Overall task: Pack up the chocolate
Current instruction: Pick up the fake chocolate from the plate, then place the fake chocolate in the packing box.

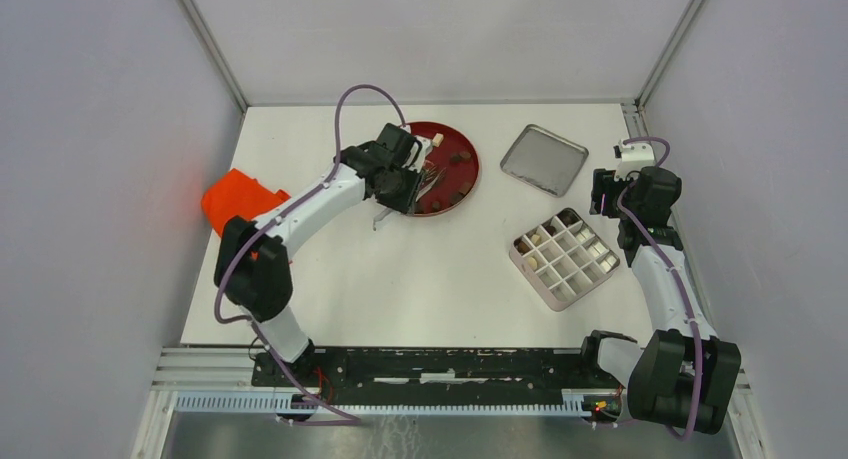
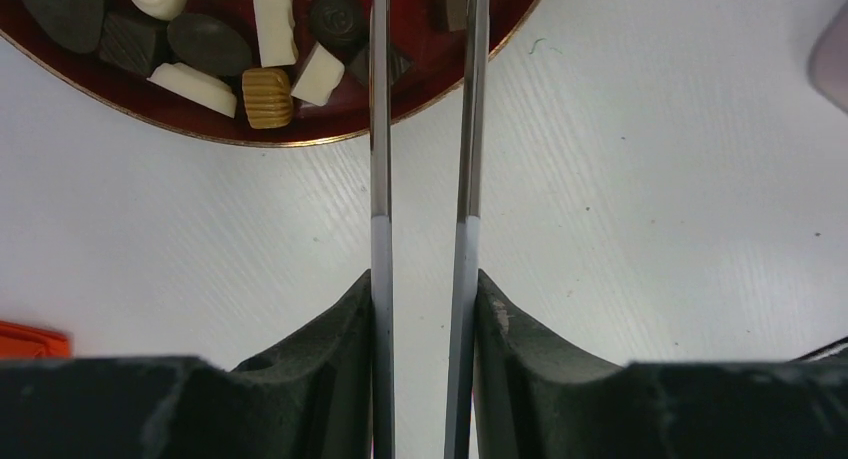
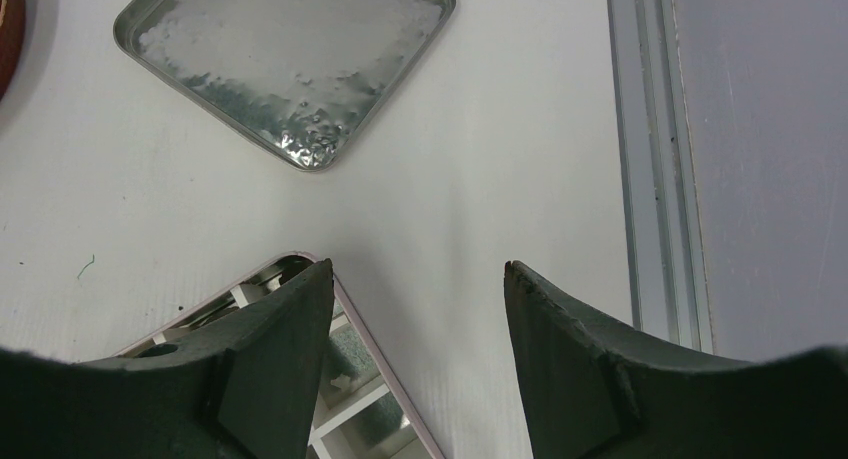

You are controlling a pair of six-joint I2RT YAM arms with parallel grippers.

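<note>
Clamping tweezers point(image 2: 380, 129), left gripper point(image 2: 425, 279); tips cut off beyond chocolate point(image 2: 268, 97).

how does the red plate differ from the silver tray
The red plate is round; the silver tray is square with rounded corners. The plate holds chocolate pieces; the tray holds nothing. The tweezers reach over the plate, not the tray. Both are shallow and lie flat on the white table.

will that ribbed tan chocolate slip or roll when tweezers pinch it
The ribbed tan chocolate looks small and rigid, probably light. Its ridges may give the tweezers bite, though smooth metal tips could slip. Blocky, so unlikely to roll.
</note>
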